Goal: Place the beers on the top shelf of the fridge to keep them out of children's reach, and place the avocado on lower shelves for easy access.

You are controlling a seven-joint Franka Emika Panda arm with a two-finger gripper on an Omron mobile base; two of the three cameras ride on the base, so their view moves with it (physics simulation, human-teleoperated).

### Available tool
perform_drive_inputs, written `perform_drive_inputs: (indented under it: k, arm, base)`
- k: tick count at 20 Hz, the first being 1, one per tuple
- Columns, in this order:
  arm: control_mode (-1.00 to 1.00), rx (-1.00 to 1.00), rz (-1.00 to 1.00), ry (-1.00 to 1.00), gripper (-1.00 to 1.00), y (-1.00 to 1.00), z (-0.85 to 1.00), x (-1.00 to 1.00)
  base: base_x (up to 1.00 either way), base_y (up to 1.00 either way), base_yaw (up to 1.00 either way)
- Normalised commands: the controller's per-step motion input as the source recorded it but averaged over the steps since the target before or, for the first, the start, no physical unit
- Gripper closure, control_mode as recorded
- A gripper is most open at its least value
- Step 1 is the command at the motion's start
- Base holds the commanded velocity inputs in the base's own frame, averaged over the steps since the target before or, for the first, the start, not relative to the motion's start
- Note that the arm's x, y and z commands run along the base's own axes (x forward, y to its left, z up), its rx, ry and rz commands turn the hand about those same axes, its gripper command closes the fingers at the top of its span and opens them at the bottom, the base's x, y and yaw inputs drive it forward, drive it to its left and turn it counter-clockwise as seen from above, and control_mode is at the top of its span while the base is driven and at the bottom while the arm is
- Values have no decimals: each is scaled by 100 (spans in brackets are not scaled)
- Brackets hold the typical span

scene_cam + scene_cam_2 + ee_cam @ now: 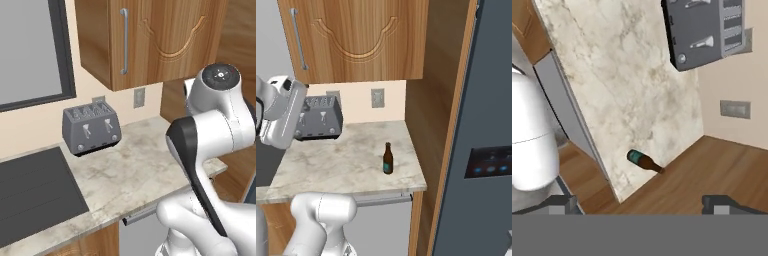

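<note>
The fridge (476, 150) stands at the right of the right base view with its dark door facing the camera, apparently shut; no shelf is on show, so by my reading nothing has gone inside yet. Left of it, past a wooden side panel (436, 125), runs the marbled bench (331, 160) with a grey toaster (91, 129) at the back wall and a dark cooktop (35, 187) at its far left.

The brown beer (388, 158) stands upright near the bench's front right corner, well apart from the toaster. In the hand view the same bottle (643, 160) sits close to the bench edge by the wooden panel.

The gripper (647, 202) hangs high above the bench, well clear of the bottle, its dark fingertips (722, 202) set wide apart and holding nothing.

Judged from this, the task is barely begun: the door needs opening and the brown beer lifting to the top shelf, with the green beer and the avocado to follow.
</note>
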Motion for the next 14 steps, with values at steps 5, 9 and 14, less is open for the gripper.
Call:
perform_drive_inputs:
  k: [5,9,14]
  arm:
    - [-100,0,-18,0,-100,-9,-25,12]
    - [-100,2,-21,-1,-100,-4,-17,7]
    - [-100,5,-20,-4,-100,-1,-4,1]
  base:
    - [0,0,0]
    - [0,0,0]
    - [0,0,0]
